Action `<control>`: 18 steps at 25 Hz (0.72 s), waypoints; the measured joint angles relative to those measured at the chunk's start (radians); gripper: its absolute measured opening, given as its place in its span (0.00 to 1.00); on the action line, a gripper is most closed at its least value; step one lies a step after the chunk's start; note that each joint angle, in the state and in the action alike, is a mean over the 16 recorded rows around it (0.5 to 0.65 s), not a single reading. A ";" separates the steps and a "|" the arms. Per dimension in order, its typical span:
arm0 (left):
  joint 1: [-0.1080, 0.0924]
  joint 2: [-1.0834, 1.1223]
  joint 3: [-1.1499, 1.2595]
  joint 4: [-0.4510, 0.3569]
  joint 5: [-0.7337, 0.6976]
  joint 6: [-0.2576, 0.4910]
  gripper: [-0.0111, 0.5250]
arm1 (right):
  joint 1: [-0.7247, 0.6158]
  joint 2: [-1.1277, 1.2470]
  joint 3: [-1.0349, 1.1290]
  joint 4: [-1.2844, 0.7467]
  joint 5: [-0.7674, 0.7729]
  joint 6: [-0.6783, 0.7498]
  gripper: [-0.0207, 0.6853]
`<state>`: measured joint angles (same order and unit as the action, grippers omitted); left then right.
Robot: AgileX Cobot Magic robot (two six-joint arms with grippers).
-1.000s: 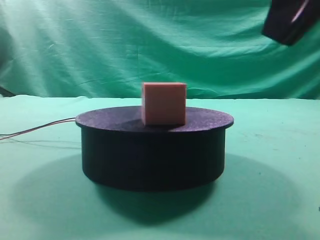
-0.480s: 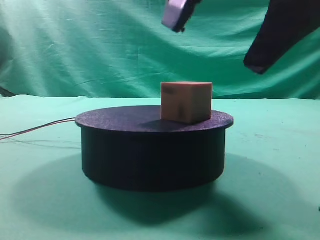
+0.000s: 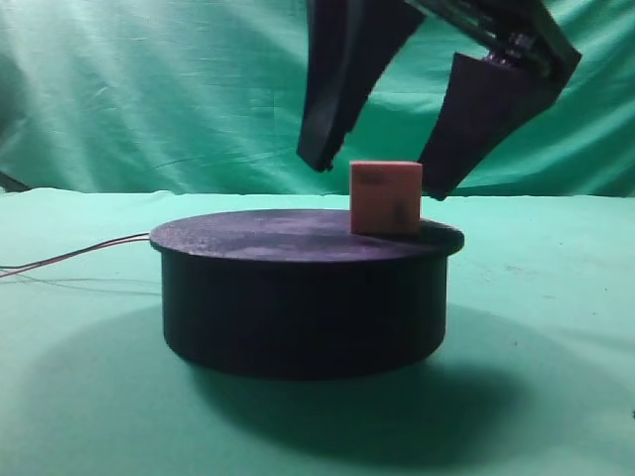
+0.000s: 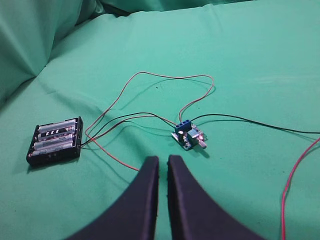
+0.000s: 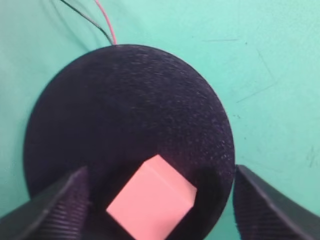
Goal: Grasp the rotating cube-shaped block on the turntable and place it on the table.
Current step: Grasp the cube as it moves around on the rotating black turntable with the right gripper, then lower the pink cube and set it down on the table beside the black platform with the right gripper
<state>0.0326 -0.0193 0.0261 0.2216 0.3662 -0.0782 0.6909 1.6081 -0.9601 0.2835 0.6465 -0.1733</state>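
Since half a second ago the cube-shaped block (image 3: 386, 197) has ridden further round to the right side of the turntable (image 3: 303, 297), and the right hand (image 3: 379, 178) has dropped from the top of the frame so its 2 dark fingers (image 3: 342, 79) now hang on either side of the block. So the block's sitting flat on the speckled top near the right edge, a small dark mark showing on the face toward the front camera. From the right wrist view the block (image 5: 151, 204) is turned corner-on between the 2 fingers (image 5: 55, 210), both well apart from it with a clear gap each side, so that hand is spread wide and not touching anything. Red and black wires (image 5: 102, 25) run off the far edge of the turntable (image 5: 130, 110) there.

Over on the left wrist view, the left hand (image 4: 163, 162) has its fingers nearly together, just a thin slit between them, holding nothing. It's over the green table (image 4: 250, 60), looking at a battery holder (image 4: 55, 141) wired to a little blue circuit board (image 4: 188, 135)
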 joint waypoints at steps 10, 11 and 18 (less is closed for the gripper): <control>0.000 0.000 0.000 0.000 0.000 0.000 0.02 | -0.037 -0.082 0.017 -0.187 0.103 0.154 0.37; 0.000 0.000 0.000 0.000 0.000 0.000 0.02 | -0.043 -0.092 0.033 -0.201 0.104 0.171 0.37; 0.000 0.000 0.000 0.000 0.000 0.000 0.02 | -0.083 -0.140 0.185 -0.229 0.039 0.245 0.39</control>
<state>0.0326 -0.0193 0.0261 0.2216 0.3662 -0.0782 0.6075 1.4678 -0.7755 0.0547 0.6852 0.0714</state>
